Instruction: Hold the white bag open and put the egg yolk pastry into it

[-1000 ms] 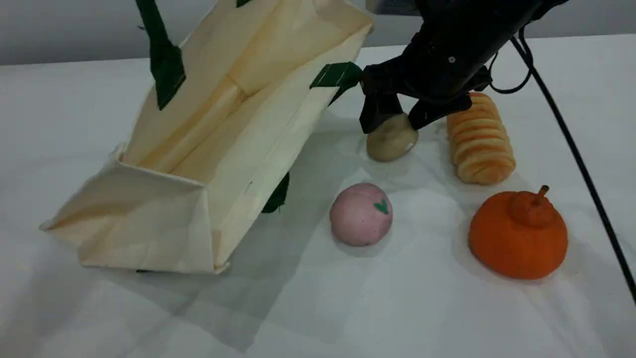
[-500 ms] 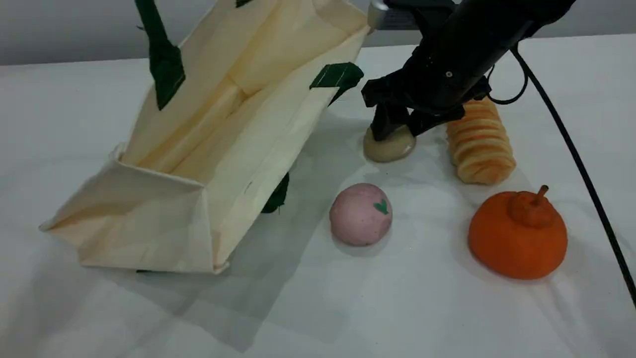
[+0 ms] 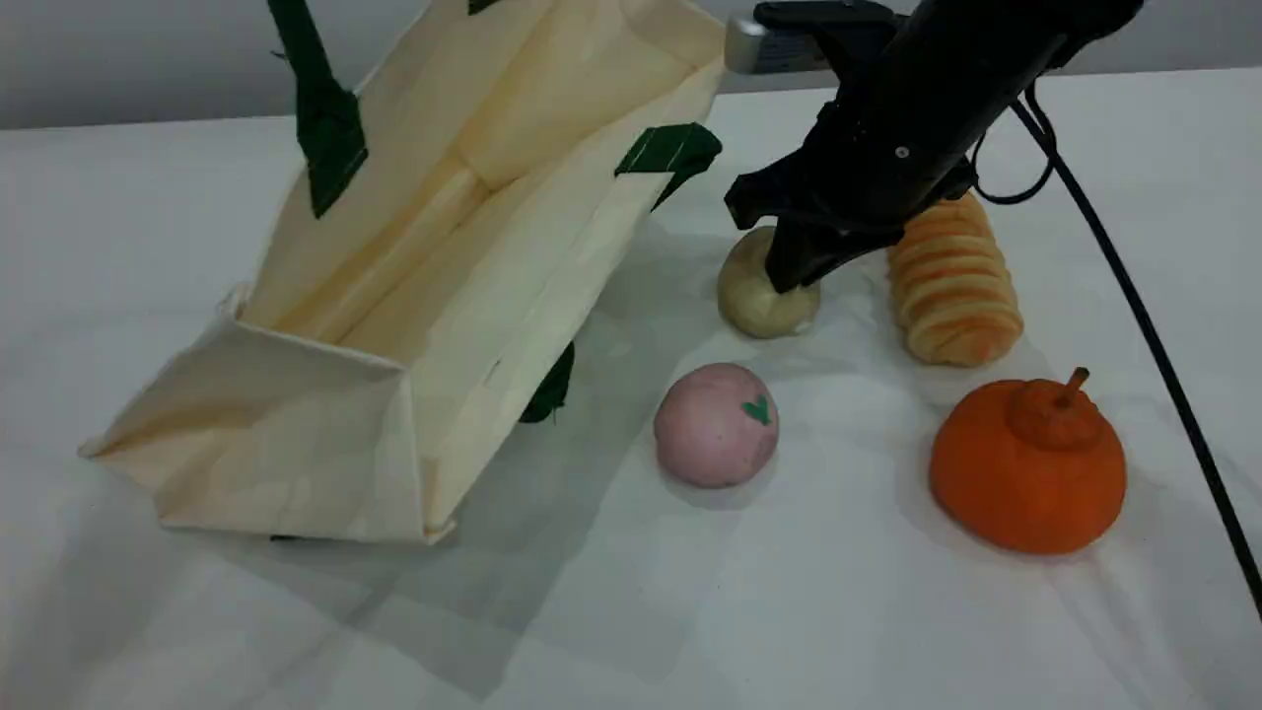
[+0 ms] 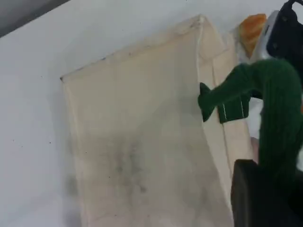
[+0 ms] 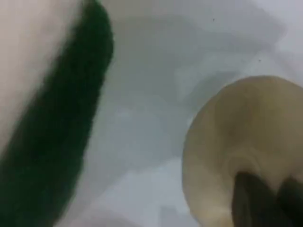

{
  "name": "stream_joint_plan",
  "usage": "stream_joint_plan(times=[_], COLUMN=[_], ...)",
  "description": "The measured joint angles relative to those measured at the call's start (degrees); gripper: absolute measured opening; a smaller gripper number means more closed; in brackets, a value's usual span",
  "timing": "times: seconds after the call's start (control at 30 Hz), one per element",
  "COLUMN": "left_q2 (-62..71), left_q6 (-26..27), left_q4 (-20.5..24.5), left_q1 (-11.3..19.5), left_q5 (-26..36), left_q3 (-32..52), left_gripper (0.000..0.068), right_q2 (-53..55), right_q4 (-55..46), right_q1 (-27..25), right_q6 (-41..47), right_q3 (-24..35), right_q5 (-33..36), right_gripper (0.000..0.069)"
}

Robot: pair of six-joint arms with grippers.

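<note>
The white bag (image 3: 493,247) lies tilted with its mouth raised toward the back. One dark green handle (image 3: 320,108) runs up out of the scene view. In the left wrist view my left gripper (image 4: 267,189) is shut on that green handle (image 4: 279,118), above the bag's cream wall (image 4: 137,142). The egg yolk pastry (image 3: 754,291) rests on the table just right of the bag. My right gripper (image 3: 794,271) is shut, its tips together and pressing on the pastry's upper right side. The right wrist view shows both dark fingertips (image 5: 251,198) against the pastry (image 5: 236,137). It is not between them.
A pink ball with a green mark (image 3: 717,424) sits in front of the pastry. A ridged golden bread roll (image 3: 951,286) lies right of the right gripper. An orange pumpkin shape (image 3: 1028,468) stands at the front right. A black cable (image 3: 1144,306) trails along the right side.
The right gripper's jaws went from open around the pastry to shut. The pastry was squashed flat half a second ago and is round again, slightly left of the fingertips. The bag has not moved.
</note>
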Motion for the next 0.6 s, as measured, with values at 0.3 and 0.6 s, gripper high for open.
stream_joint_plan(times=[0.3,0.6], left_q2=[0.0,0.0], left_q6=[0.0,0.1], left_q4=[0.1,0.2], left_q1=[0.0,0.0], left_q5=[0.0,-0.1], left_q3=[0.0,0.0], left_gripper=[0.0092,0.0092], right_q2=[-6.1,-9.8], right_q4=[-4.9,-10.7], right_q1=[-2.8,-3.1], right_q6=[3.5,7.5], right_q3=[0.1,0.1], right_q5=[4.1,7.9], right_gripper=[0.0013,0.0013])
